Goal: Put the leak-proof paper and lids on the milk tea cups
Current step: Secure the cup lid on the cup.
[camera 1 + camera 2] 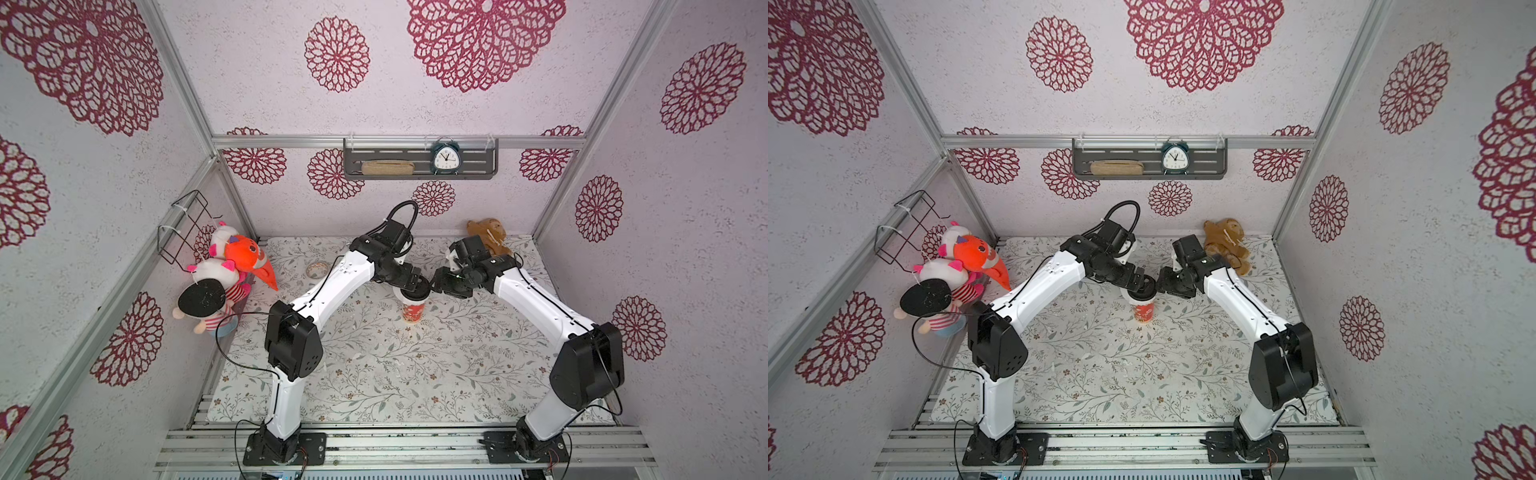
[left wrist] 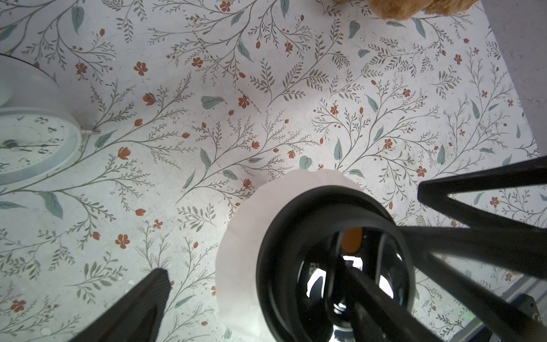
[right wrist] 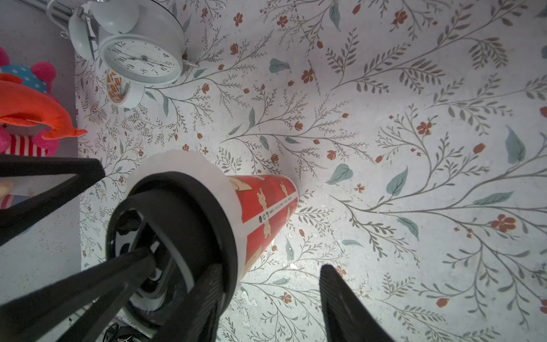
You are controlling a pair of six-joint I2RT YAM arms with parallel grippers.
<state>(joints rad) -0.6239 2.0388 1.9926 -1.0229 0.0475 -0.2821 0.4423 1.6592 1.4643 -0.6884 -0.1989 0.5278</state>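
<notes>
The floral bench (image 1: 374,374) lies in the lower middle of both top views. The left arm (image 1: 332,282) reaches from 7 o'clock and the right arm (image 1: 523,299) from 5 o'clock. They meet over the red printed paper cup (image 1: 413,312), which stands upright just toward 12 o'clock from the bench's middle. A black round lid (image 3: 189,213) sits on the cup's mouth. The leak-proof paper (image 2: 245,237) lies under that lid, over the rim, its white edge sticking out past the lid. I see the left jaws wide, one finger clear of the paper. The right jaws are part-way apart astride the lid's edge, clamping nothing I can see.
</notes>
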